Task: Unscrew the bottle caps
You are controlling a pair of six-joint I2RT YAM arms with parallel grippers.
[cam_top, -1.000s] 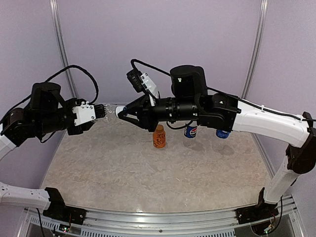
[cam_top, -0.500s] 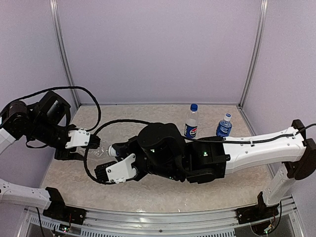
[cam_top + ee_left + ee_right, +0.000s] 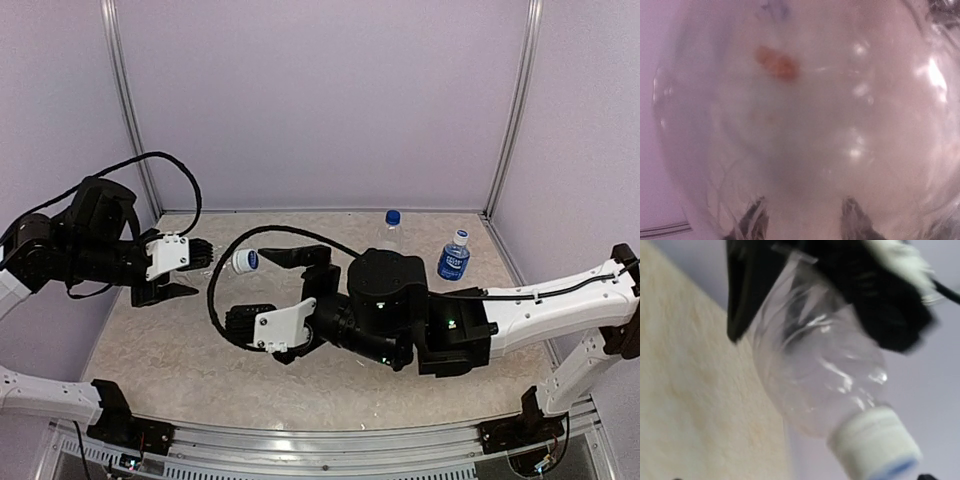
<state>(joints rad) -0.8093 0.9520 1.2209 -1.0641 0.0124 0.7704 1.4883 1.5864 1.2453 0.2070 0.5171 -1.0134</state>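
Left pincer (image 3: 203, 258): clamped on the base end of the clear bottle (image 3: 222, 258). In the right wrist view its black fingers (image 3: 745, 295) sit on both sides of the crinkled body. In the left wrist view the plastic fills the frame, with 2 dark fingertips (image 3: 754, 222) at the bottom edge. An orange blur shows through the plastic; cannot tell what it is.

Clear bottle: held in the air over the left rear of the tabletop (image 3: 160, 350), lying roughly level. Its cap (image 3: 245, 261) is white with a blue end. It is on the neck and points toward the right arm.

Right pincer (image 3: 265, 288): jaws spread wide, gripping nothing. 1 dark finger reaches in just beside the cap, apart from it. The wrist camera looks up at the bottle's shoulder and cap (image 3: 875, 445). Only slivers of its own fingers show, at the 2 bottom corners.

Right arm: stretched low across the middle of the tabletop, with a black cable (image 3: 215, 290) looping off the wrist.

Behind it, near the back wall: the blue cap and neck of a tall bottle (image 3: 391, 219), the rest hidden by the arm. To its right stands a small bottle with a bright-blue label (image 3: 453, 258), upright and capped, well apart from both pincers.
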